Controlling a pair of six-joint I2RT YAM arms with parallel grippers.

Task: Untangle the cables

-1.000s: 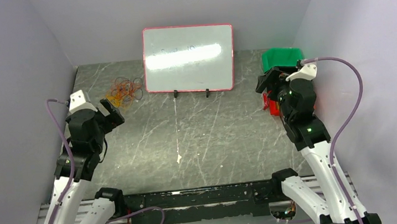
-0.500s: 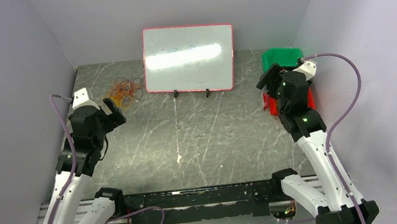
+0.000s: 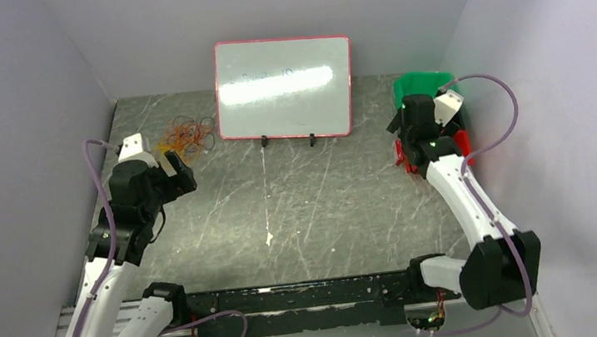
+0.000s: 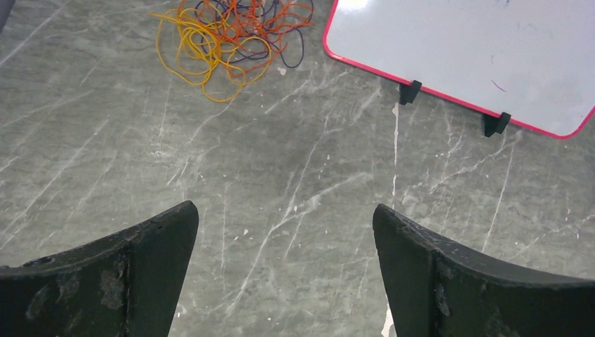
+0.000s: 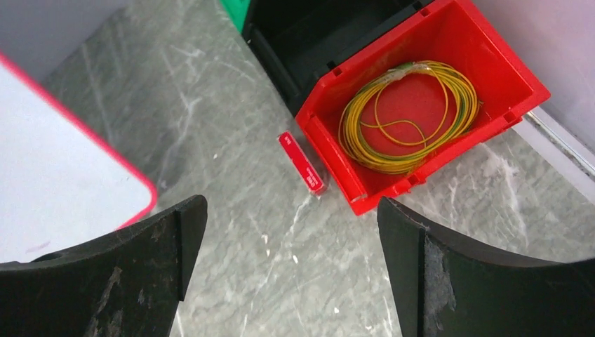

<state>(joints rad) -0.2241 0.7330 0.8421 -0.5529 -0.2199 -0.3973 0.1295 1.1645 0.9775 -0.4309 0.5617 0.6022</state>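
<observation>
The cables (image 3: 189,136) lie as a tangled heap of orange-red, yellow and dark loops at the back left of the table, just left of the whiteboard (image 3: 284,86). In the left wrist view the cables (image 4: 224,35) sit at the top, well ahead of my left gripper (image 4: 284,214). The left gripper (image 3: 178,171) is open and empty, a little short of the heap. My right gripper (image 3: 404,124) is open and empty beside the bins. A separate yellow coil (image 5: 414,116) rests inside the red bin (image 5: 463,35), ahead and to the right of my right gripper (image 5: 291,203).
A black bin (image 5: 316,28) and a green bin (image 3: 420,84) stand behind the red bin (image 3: 461,141) at the right wall. A small red tag (image 5: 303,163) lies on the table by the red bin. The whiteboard (image 4: 477,49) stands on two black feet.
The right arm has folded lower and its wrist has turned, bringing the gripper closer over the bins. The left gripper has shifted slightly right. Both stay open.
</observation>
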